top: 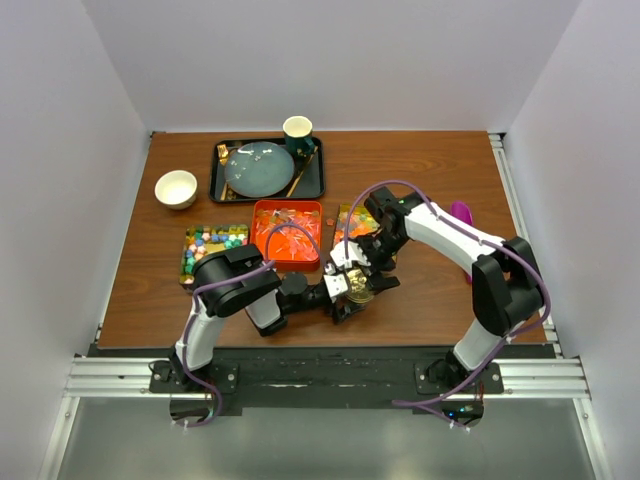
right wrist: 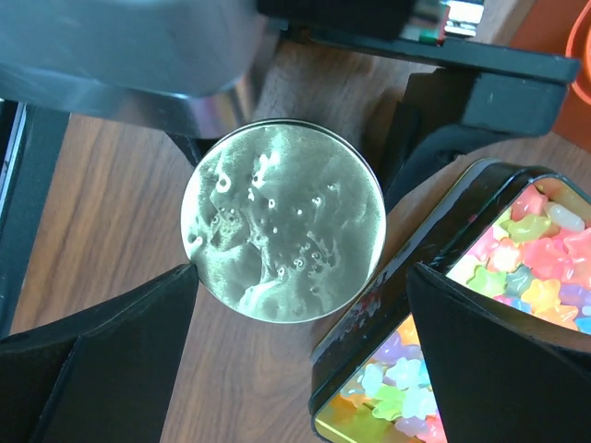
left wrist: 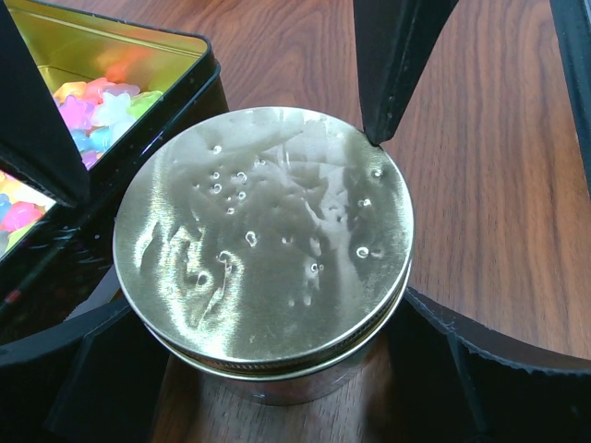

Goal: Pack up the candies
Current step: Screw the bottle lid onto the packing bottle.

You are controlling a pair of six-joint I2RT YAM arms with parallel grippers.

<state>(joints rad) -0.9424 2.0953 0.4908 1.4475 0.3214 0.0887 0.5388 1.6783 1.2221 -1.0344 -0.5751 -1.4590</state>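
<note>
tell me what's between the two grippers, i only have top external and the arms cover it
Observer: The left wrist view shows a jar with a gold lid sitting on it.
Operator: is left holding it
Observer: Yes, the left gripper has its fingers against the jar's sides, below the lid.
Operator: and right
Observer: In the right wrist view, the right gripper is open and straddles the lid from above. One fingertip is at the lid's edge and the other stands apart from it.

White-and-black arms, looping purple cables.
</note>
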